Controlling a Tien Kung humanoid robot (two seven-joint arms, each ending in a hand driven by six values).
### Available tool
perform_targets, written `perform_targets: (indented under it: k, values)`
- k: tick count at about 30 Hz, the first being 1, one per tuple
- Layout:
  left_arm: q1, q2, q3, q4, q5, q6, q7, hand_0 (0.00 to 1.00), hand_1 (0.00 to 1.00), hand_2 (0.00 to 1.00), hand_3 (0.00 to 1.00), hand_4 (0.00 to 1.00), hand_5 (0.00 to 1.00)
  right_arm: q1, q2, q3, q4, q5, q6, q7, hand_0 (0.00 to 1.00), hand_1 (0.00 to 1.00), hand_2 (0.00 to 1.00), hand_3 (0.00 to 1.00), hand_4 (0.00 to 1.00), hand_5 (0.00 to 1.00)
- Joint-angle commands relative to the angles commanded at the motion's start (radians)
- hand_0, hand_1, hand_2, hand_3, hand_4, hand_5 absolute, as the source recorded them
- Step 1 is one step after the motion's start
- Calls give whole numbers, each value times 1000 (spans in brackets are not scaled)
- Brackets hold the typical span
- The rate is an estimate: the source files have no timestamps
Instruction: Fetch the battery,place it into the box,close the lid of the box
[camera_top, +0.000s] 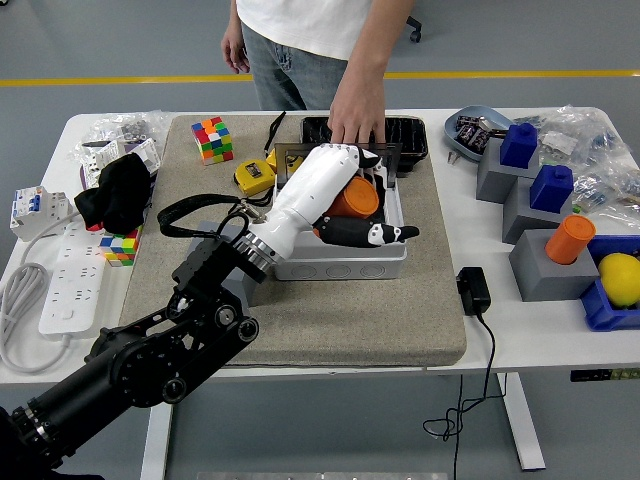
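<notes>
Over the open grey box (340, 262) on the bench, the left hand (352, 212) grips the orange battery (357, 198); lower it straight into the opening before letting go; a person's hand (357, 108) props the lid (392, 157) behind.

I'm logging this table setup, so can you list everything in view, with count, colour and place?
battery: 1, orange, in left hand over box
box: 1, grey, mat centre
mat: 1, beige, table centre
grey blocks: 3, right side; two carry blue pieces, one an orange cylinder
blue bin: 1, right edge, holds a yellow object
black tray: 1, behind box
cube puzzles: 2, multicoloured, mat's far left corner and left of mat
power strip: 1, white, left edge
person's hand: 1, behind box
left hand: 1, white and black, grasping battery
</notes>
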Motion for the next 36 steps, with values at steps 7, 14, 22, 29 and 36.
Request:
perform_targets:
  k: [7,14,22,29,36]
  values:
    - [-69,0,52,131,-40,12,-33,20,2,2,2,920,491,2,-4,-8,0,-7,-3,-10,998,912,843,814,998,998]
    - [-133,0,89,264,-66,11,-49,21,2,2,2,890,514,7,-5,-34,0,8,-10,-6,998,913,842,813,998,998]
    - [-180,0,134,307,-152,-19,-44,21,2,2,2,870,504,10,-6,-36,0,2,-7,-13,998,913,842,814,998,998]
    - [-207,0,147,362,-177,-34,-39,23,2,7,2,865,472,15,-8,-43,0,7,-7,-12,998,913,843,814,998,998]
    - [-255,0,234,380,-328,-79,-25,23,2,17,10,862,465,18,-6,-59,0,14,-8,-9,998,913,843,814,998,998]
